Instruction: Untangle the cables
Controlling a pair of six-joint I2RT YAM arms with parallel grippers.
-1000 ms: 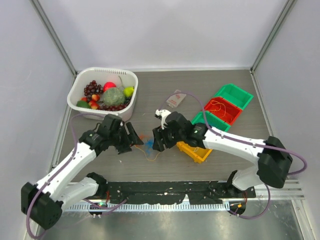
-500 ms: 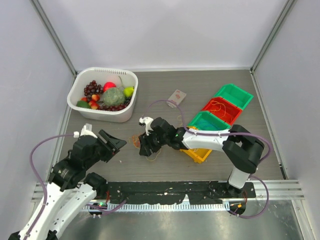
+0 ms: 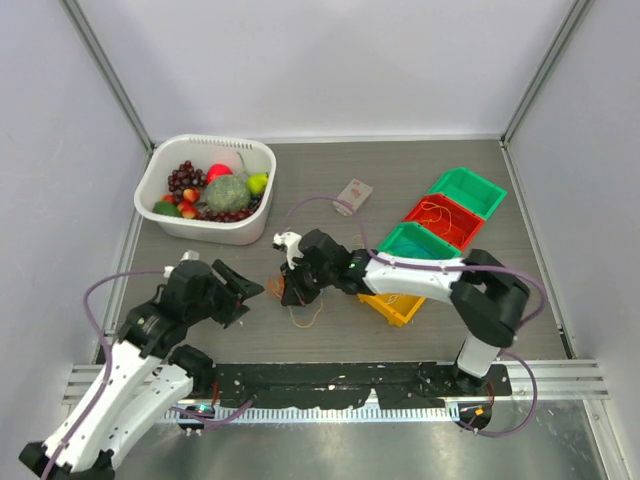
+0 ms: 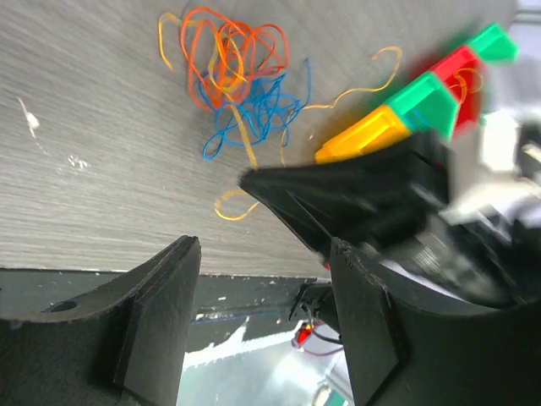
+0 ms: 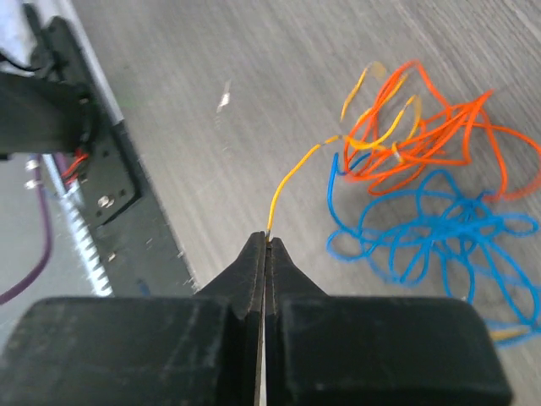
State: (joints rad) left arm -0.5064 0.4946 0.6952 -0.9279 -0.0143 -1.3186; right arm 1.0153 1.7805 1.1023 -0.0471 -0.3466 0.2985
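Observation:
The cables are a loose tangle of thin orange (image 5: 423, 135), blue (image 5: 439, 228) and yellow wires lying on the table, seen small in the top view (image 3: 303, 318). My right gripper (image 5: 267, 239) is shut partway along a yellow cable (image 5: 296, 182), which leads up into the orange loops. In the top view the right gripper (image 3: 291, 292) is low over the tangle. My left gripper (image 4: 264, 254) is open and empty, just left of the tangle (image 4: 245, 85), and it faces the right gripper's black body (image 4: 363, 199). In the top view the left gripper (image 3: 248, 290) is close to the right one.
A row of small bins runs to the right: yellow (image 3: 392, 305), green (image 3: 420, 242), red (image 3: 445, 220) with thin wire in it, and green (image 3: 468, 190). A white basket (image 3: 205, 145) of fruit stands at the back left. A small packet (image 3: 352, 193) lies mid-table.
The right gripper has moved left to the tangle and shut partway along the yellow cable. The left arm pulled back toward its base, then came in a little toward the tangle.

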